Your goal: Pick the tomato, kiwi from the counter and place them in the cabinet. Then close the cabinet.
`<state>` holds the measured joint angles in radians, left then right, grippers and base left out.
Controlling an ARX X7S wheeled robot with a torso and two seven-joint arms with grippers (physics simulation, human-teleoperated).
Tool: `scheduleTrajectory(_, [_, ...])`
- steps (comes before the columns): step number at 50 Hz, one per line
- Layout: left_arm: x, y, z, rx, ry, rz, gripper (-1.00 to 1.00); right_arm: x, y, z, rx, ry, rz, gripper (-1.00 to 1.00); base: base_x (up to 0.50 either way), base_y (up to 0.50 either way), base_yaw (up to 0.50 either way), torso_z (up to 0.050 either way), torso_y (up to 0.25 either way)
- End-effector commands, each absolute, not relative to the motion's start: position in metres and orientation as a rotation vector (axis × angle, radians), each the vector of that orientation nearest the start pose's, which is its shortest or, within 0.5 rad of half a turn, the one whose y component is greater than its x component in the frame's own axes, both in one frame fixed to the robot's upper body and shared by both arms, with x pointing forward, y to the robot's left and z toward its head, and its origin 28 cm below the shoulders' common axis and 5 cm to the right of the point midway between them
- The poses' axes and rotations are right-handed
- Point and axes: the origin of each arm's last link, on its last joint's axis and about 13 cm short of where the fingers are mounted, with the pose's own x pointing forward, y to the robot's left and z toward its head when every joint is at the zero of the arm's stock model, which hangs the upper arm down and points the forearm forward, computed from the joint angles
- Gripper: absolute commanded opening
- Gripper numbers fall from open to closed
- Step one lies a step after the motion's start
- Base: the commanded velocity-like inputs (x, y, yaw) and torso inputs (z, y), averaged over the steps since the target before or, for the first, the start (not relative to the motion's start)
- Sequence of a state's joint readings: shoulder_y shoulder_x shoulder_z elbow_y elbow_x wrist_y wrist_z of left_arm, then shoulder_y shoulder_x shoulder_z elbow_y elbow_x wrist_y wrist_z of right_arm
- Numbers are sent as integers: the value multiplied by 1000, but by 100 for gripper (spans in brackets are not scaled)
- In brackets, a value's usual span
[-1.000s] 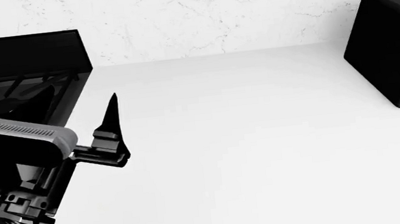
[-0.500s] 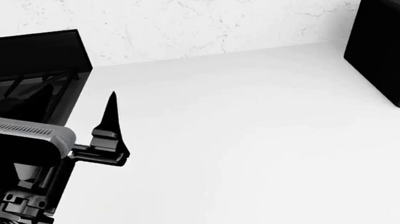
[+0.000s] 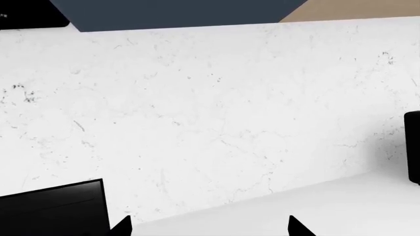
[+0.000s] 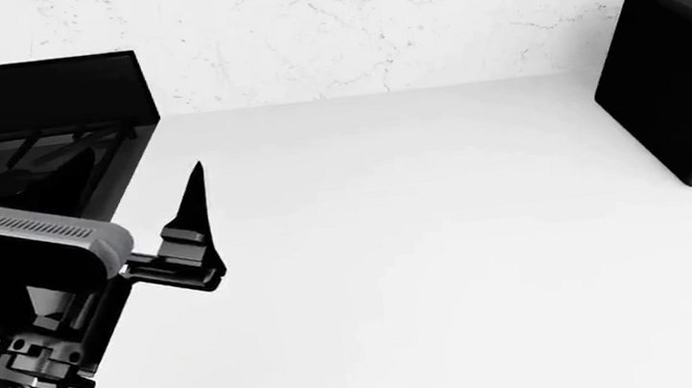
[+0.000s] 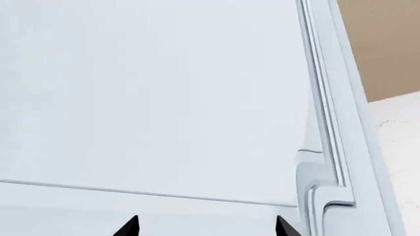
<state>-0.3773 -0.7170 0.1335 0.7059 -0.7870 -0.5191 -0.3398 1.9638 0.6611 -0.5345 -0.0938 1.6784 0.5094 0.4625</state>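
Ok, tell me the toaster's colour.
The toaster is glossy black, clearest in the head view.

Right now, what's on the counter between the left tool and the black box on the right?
Nothing: in the head view the white counter is bare between the left tool and the black box. No tomato or kiwi shows.

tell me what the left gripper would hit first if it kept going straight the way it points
Probably the white marbled backsplash wall. The left gripper is open and empty, and its wrist view faces that wall, with the black stove off to one side. How far off the wall is remains unclear.
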Motion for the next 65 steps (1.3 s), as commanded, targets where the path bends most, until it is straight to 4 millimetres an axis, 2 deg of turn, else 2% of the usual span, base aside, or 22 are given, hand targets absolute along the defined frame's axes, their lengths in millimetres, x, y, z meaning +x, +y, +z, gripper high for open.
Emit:
scheduleTrajectory(1, [215,256,204,92,-306,-228,100,209,-99,513,94,-676,641,100,0,0,0,0,0])
scheduleTrajectory(16, [215,256,203,95,-307,-230,100,235,-89,519,-1,-589,611,100,0,0,1,1,0])
scheduleTrajectory(28, [214,258,205,93,-310,-228,100,253,-73,528,-79,-523,614,100,0,0,0,0,0])
scheduleTrajectory(42, [215,261,207,92,-313,-226,100,277,-58,531,-148,-374,651,100,0,0,0,0,0])
scheduleTrajectory(55, [215,260,208,92,-315,-229,100,300,-59,534,-248,-206,533,100,0,0,0,0,0])
scheduleTrajectory(65, [216,258,204,96,-308,-237,100,319,-55,532,-286,-145,517,100,0,0,0,0,0])
